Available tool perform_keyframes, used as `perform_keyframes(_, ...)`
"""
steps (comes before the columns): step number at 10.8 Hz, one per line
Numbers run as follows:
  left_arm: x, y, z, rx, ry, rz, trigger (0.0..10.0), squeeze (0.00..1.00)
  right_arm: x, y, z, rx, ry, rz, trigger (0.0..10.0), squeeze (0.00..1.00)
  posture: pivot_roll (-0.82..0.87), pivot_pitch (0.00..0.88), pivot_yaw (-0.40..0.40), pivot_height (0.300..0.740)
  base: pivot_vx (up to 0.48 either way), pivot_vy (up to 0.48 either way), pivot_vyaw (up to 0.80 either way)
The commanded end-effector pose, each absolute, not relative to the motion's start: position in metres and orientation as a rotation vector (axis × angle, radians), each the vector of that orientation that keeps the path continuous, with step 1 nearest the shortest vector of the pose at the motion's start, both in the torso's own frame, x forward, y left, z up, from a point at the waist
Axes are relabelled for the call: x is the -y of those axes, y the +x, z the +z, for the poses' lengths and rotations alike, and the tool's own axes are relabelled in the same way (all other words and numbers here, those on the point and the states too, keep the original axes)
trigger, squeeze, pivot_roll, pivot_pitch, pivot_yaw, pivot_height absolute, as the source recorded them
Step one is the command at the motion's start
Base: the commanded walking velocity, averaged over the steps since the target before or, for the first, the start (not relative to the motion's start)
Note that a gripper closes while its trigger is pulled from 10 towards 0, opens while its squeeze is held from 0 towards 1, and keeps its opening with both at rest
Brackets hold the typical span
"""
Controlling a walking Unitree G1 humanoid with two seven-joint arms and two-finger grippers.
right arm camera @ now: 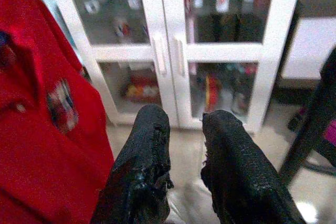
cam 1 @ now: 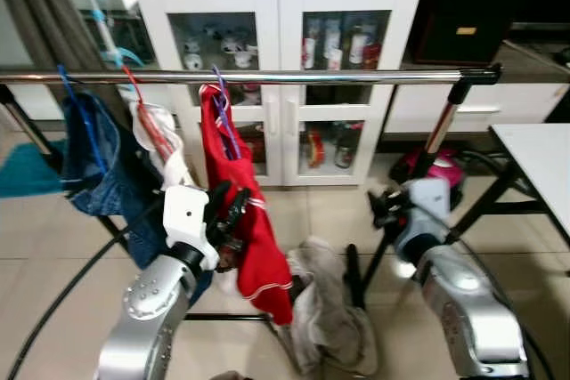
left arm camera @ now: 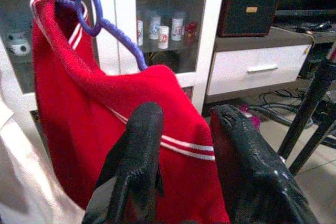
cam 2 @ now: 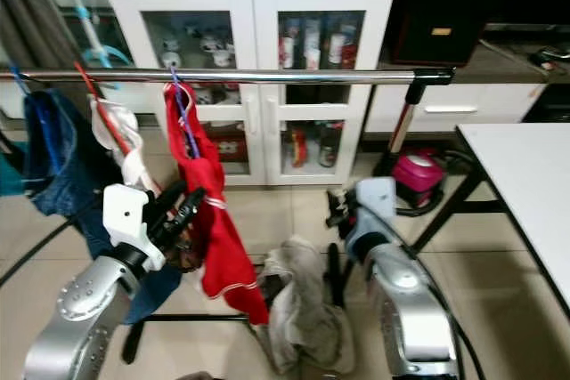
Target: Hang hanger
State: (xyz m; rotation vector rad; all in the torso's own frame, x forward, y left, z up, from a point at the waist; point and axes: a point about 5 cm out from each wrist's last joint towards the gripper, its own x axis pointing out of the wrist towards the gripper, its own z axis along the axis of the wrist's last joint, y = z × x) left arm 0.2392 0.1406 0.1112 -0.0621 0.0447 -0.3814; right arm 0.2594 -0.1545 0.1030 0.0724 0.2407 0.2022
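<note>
Hanger (cam 1: pixel 221 104) with my red shirt (cam 1: pixel 245 220) already hooks the rail (cam 1: pixel 267 76) left of middle, just above my left gripper (cam 1: pixel 227 215), fingers parted around cloth, nothing clamped; right gripper (cam 1: pixel 381 206) empty, farther off.

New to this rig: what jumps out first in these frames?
The bright red garment on a purple plastic hanger, hooked on the chrome clothes rail beside a blue denim piece and a white one. The left gripper is open right against the red cloth; the right gripper hovers open, empty. A crumpled beige cloth lies on the tiled floor below.
</note>
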Motion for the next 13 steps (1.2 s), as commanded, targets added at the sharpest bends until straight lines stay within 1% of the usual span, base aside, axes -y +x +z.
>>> perform_keyframes(1,-0.141,0.24,0.114,-0.046,-0.075,-0.396,10.0,0.0,0.152,0.262,0.115,-0.184,0.067,0.216,10.0,1.0,-0.17,0.0,0.093,0.74,0.0,0.0,0.0)
perform_keyframes(2,-0.145,0.243,0.117,-0.032,-0.067,-0.394,10.0,0.0,0.151,0.266,0.123,-0.139,0.042,0.222,10.0,1.0,-0.16,0.0,0.085,0.74,0.0,0.0,0.0)
perform_keyframes(3,-0.15,0.246,0.119,-0.009,-0.043,-0.342,10.0,1.0,0.153,0.266,0.128,-0.106,0.031,0.223,10.0,1.0,-0.15,0.0,0.087,0.74,0.0,0.0,0.0)
perform_keyframes(4,-0.157,0.25,0.124,0.037,-0.013,-0.243,10.0,1.0,0.156,0.261,0.131,-0.061,0.046,0.246,10.0,1.0,-0.13,0.0,0.084,0.74,0.0,0.0,0.0)
perform_keyframes(5,-0.162,0.246,0.124,-0.018,0.005,-0.214,10.0,1.0,0.153,0.254,0.126,-0.077,0.092,0.294,10.0,1.0,-0.09,0.031,0.099,0.74,0.0,0.0,0.0)
perform_keyframes(6,-0.163,0.244,0.124,-0.038,0.01,-0.199,10.0,1.0,0.151,0.253,0.124,-0.088,0.083,0.309,10.0,1.0,-0.09,0.043,0.103,0.74,0.0,0.0,0.0)
perform_keyframes(7,-0.169,0.238,0.123,-0.034,0.049,-0.154,10.0,1.0,0.144,0.25,0.121,-0.117,0.076,0.336,10.0,1.0,-0.06,0.071,0.09,0.74,0.0,0.0,0.66)
perform_keyframes(8,-0.173,0.235,0.128,0.0,0.059,-0.089,10.0,1.0,0.14,0.247,0.119,-0.12,0.082,0.372,10.0,1.0,-0.05,0.075,0.067,0.74,0.0,0.0,0.8)
perform_keyframes(9,-0.178,0.229,0.131,-0.048,0.095,-0.01,10.0,1.0,0.141,0.243,0.12,-0.115,0.11,0.382,10.0,1.0,-0.04,0.073,0.059,0.74,0.0,0.0,0.8)
perform_keyframes(10,-0.172,0.225,0.132,-0.062,0.015,-0.097,10.0,0.83,0.146,0.241,0.119,-0.122,0.117,0.37,10.0,1.0,-0.05,0.082,0.053,0.74,0.0,0.0,0.8)
perform_keyframes(11,-0.168,0.221,0.135,-0.029,0.003,-0.159,10.0,0.35,0.151,0.236,0.119,-0.128,0.099,0.36,10.0,1.0,-0.06,0.071,0.052,0.74,0.0,0.0,0.8)
perform_keyframes(12,-0.154,0.22,0.135,-0.007,0.035,-0.217,10.0,0.0,0.164,0.226,0.119,-0.13,0.116,0.354,10.0,1.0,-0.05,0.062,0.048,0.74,0.0,0.0,0.8)
perform_keyframes(13,-0.147,0.221,0.135,-0.01,0.039,-0.237,10.0,0.0,0.171,0.217,0.118,-0.122,0.12,0.353,10.0,1.0,-0.06,0.032,0.065,0.74,0.0,0.0,0.8)
